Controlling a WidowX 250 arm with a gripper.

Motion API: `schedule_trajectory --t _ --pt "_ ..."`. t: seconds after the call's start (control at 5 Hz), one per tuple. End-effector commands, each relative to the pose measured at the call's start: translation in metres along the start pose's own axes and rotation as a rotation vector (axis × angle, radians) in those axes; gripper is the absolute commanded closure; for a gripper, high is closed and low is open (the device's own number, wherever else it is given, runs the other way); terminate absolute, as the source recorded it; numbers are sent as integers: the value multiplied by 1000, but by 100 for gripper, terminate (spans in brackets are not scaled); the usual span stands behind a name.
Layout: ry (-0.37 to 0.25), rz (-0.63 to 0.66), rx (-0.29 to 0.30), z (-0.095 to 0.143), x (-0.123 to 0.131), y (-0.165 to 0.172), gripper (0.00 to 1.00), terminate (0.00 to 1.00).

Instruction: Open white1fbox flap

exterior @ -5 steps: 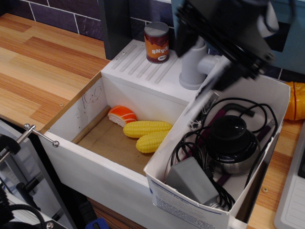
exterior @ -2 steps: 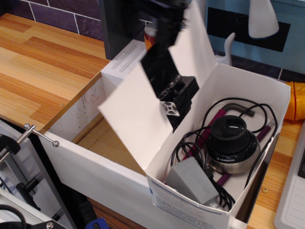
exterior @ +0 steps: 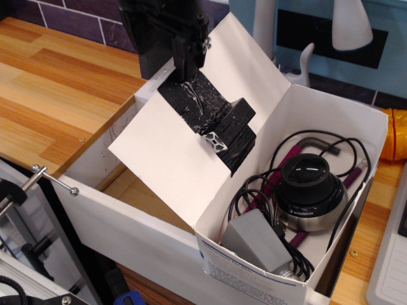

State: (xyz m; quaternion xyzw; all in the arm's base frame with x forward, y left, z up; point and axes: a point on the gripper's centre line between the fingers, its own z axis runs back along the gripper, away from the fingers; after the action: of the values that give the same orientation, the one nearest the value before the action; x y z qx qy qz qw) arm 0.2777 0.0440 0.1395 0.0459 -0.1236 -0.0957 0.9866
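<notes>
The white1fbox [exterior: 254, 270] stands at the right end of the sink basin, its top open, blue print on its near end. Its flap [exterior: 162, 152] stands open, leaning left over the basin. The flap bears a black tape patch [exterior: 200, 105] and a small black block with a silvery end [exterior: 227, 126]. My black gripper [exterior: 187, 60] hangs over the flap's upper left edge, its tips at the top of the tape patch and off the block. I cannot tell how its jaws stand. Inside the box lie a round black device [exterior: 308, 187], a grey adapter [exterior: 254, 238] and cables.
The white wooden sink unit [exterior: 127, 222] holds the box; its basin is mostly hidden behind the flap. A metal rod handle [exterior: 54, 181] sticks out at its left corner. A wooden counter [exterior: 57, 89] lies to the left, an orange object [exterior: 395, 135] at the right edge.
The flap has swung up and out to the left over the basin, hiding the corn and sushi. My gripper moved left from the box's far corner, then up off the block.
</notes>
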Motion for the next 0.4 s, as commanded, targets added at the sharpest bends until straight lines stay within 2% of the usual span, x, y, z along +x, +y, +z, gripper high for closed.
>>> schedule_trajectory --t 0.0,0.2 --pt "-119 -17 11 -16 -3 1 0 0" --pt "-146 -27 22 -26 -8 -1 0 0"
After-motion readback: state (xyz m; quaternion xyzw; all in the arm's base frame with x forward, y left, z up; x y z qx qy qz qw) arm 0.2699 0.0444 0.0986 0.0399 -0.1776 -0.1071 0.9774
